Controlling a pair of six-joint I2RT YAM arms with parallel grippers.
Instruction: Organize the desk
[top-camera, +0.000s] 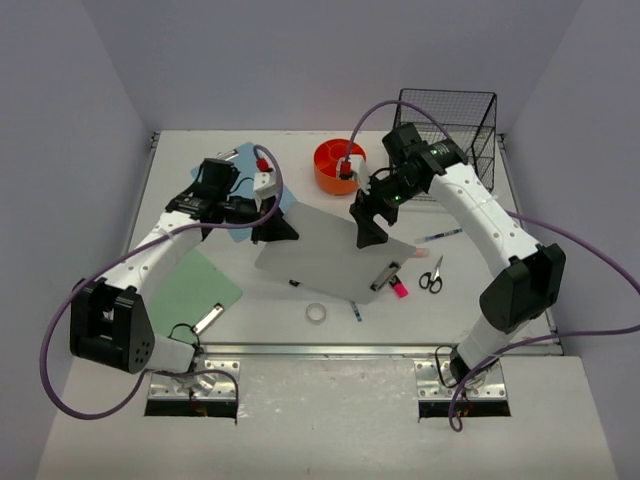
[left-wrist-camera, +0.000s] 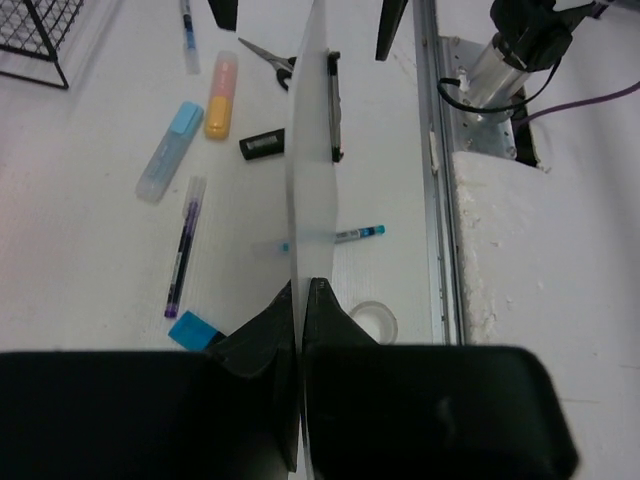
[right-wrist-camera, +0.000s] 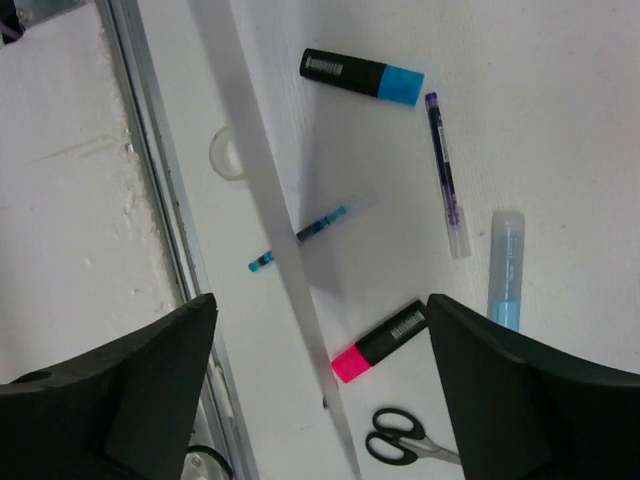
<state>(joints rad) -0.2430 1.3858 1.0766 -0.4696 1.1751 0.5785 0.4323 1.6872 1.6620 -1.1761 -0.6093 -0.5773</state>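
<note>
Two grippers meet at one clipboard, which hangs clear of the desk, roughly over its middle. The desk itself fills the top view from the metal rail by the arm bases back to the lavender walls. It is flat, hard and smooth, so loose things will likely slide on it rather than catch.

The left gripper is pressed together on the board's left edge, pinching the thin sheet between its pads. The right gripper is spread wide, one finger either side of the long back edge and touching neither face. Both wrist views see the board edge-on, as a thin pale strip.

The board looks like translucent plastic — light and fairly stiff, though probably apt to bow or swing when carried by one edge. Its faces seem slick, so a shallow bite may slip. The metal clip sits at the end nearer the rail and likely weights that end. A deep hold on bare edge away from the clip, with a second hold opposite, seems soundest.

Pens, a pink highlighter, scissors and a tape roll lie scattered below — low, flat things, awkward to pinch.
</note>
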